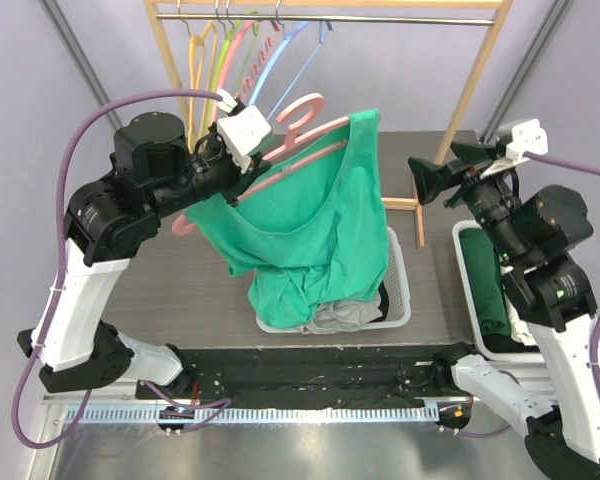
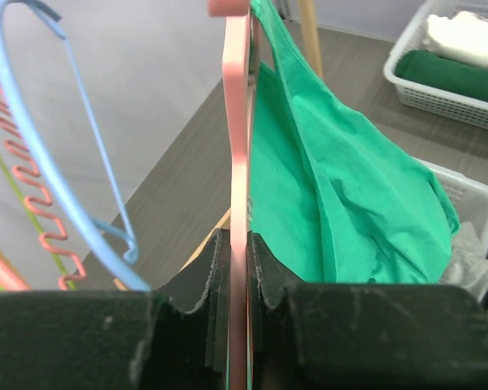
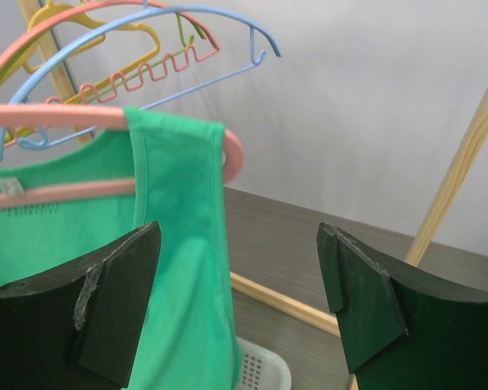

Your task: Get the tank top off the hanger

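Green fabric fills the middle of the top view: the tank top (image 1: 310, 220) hangs from both ends of a pink hanger (image 1: 305, 110), its hem sagging into a white basket (image 1: 398, 290) on the desk (image 1: 180, 290). The left jaws hold the hanger up at its left part. The right jaws stand spread, just beside the garment's right edge and not touching it.

From the left wrist, the jaws are pressed together on the hanger's pink bar (image 2: 238, 203), with the tank top (image 2: 342, 203) draped to one side of it.

From the right wrist, the spread fingers (image 3: 114, 309) frame one strap (image 3: 179, 154), which loops over the hanger's rounded end (image 3: 232, 154); nothing is between them yet.

By my reading, the step in hand is freeing that strap. The next move calls for the right jaws to advance, close on the strap near the tip, and draw it outward past the end while the left keeps the hanger steady.
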Controlling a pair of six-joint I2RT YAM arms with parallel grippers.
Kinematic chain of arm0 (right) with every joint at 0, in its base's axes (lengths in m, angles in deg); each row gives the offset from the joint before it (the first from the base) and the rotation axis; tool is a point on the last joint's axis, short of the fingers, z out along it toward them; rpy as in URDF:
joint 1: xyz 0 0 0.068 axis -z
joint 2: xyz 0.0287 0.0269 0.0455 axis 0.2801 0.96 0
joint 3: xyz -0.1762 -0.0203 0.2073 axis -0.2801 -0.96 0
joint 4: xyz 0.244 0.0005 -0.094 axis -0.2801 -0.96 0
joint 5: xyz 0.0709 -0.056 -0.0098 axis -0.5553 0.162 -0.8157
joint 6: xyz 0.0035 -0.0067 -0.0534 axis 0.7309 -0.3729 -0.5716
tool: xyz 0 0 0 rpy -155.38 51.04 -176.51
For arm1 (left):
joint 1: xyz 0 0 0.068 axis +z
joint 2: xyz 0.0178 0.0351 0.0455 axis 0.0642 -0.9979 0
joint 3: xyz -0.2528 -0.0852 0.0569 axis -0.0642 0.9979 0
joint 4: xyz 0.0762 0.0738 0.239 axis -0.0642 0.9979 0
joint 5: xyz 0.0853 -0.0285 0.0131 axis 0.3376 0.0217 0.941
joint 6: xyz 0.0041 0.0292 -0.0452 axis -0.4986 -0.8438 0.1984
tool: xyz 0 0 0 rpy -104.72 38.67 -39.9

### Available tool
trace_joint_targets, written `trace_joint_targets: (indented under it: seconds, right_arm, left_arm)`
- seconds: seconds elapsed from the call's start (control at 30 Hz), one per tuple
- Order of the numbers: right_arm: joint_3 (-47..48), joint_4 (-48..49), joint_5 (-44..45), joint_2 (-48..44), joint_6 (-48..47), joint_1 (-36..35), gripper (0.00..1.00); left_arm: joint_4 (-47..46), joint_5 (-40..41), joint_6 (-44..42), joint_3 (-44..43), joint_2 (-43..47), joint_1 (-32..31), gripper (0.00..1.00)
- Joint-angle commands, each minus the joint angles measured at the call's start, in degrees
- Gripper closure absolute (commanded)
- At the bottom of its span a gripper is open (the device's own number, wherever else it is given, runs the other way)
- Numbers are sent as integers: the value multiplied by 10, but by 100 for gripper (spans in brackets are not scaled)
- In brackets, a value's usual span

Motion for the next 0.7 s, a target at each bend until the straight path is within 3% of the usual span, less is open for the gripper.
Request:
trace_joint_targets:
  seconds: [0.0, 0.2, 0.37, 0.57, 0.67]
  right_arm:
    - [-43, 30, 10, -44, 23, -1, 13]
    - [-99, 70, -65, -32, 59, -1, 10]
    - [-143, 167, -91, -10, 66, -1, 7]
    - [-145, 202, -110, 9, 71, -1, 8]
    - [-145, 203, -121, 16, 83, -1, 14]
  left_arm:
    - [-73, 56, 6, -3, 0, 2, 100]
    - [-32, -19, 12, -26, -11, 2, 100]
    - [6, -92, 7, -35, -2, 3, 100]
    - [16, -99, 0, -28, 6, 4, 100]
    - [22, -111, 1, -31, 5, 3, 100]
